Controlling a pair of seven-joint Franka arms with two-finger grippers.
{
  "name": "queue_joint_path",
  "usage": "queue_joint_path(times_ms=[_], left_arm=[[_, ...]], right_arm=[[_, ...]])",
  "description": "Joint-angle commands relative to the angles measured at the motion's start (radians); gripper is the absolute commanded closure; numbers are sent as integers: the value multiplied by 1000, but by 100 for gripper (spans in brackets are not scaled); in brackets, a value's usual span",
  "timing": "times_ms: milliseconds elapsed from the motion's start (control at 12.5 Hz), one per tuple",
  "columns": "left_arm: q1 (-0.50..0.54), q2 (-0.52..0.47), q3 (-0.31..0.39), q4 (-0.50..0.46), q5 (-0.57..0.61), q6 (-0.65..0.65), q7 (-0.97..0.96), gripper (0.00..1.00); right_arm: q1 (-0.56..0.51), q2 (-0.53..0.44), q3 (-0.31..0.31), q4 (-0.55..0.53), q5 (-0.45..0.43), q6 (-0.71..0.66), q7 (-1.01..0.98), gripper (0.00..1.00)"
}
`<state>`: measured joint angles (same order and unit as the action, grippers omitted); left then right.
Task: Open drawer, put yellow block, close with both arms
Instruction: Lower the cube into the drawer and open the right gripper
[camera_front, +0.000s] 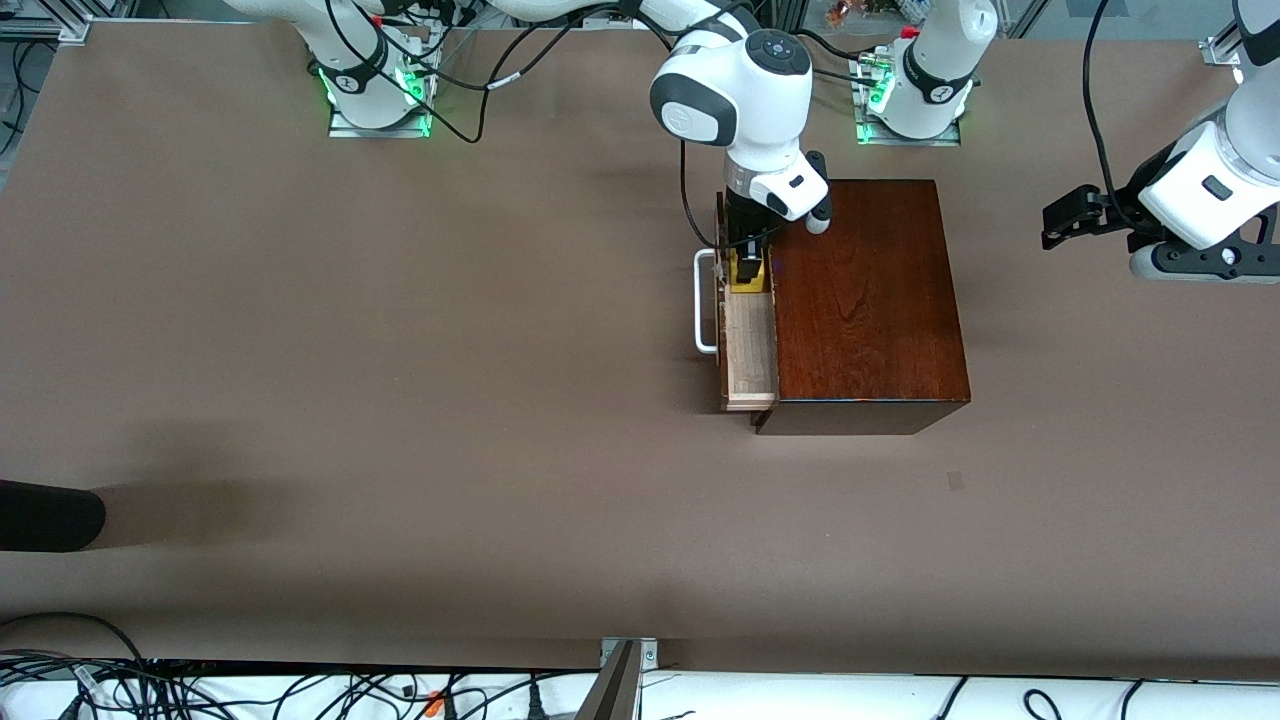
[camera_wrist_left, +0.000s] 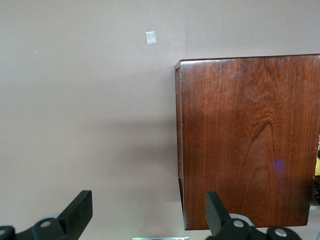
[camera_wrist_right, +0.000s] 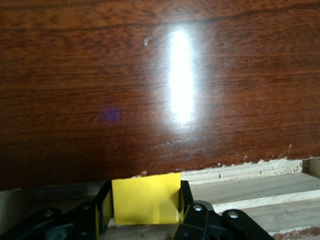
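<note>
Two arms show in your front view: the right gripper (camera_front: 748, 262) hangs in the open drawer (camera_front: 750, 345), clenched on the yellow block (camera_front: 746, 272), likely to set it inside, while the left gripper (camera_front: 1072, 220) waits beside the box (camera_front: 868, 300). Your left wrist view shows that gripper released, fingers spread over the surface (camera_wrist_left: 90, 125). Your right wrist view shows the block pinched between both fingers (camera_wrist_right: 104, 205), just above the drawer floor.

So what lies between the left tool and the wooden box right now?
Nothing: only bare brown table separates the open left tool from the wooden box, as the front view shows. The left wrist view shows the same.
</note>
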<state>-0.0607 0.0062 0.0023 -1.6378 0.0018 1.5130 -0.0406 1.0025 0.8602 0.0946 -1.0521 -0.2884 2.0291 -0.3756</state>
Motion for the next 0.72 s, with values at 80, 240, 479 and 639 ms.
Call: queue_joint_path(times_ms=[80, 240, 479, 639], left_arm=[[-8, -2, 8, 6, -10, -10, 1, 0], [-8, -2, 10, 6, -10, -10, 1, 0], [-8, -2, 10, 7, -11, -10, -1, 0], [-8, -2, 10, 6, -11, -10, 1, 0]], right_arm=[[1, 26, -10, 35, -17, -9, -20, 62], [-1, 17, -10, 37, -14, -21, -20, 0], [-1, -4, -7, 38, -6, -53, -11, 0], [-1, -50, -4, 40, 0, -81, 6, 0]])
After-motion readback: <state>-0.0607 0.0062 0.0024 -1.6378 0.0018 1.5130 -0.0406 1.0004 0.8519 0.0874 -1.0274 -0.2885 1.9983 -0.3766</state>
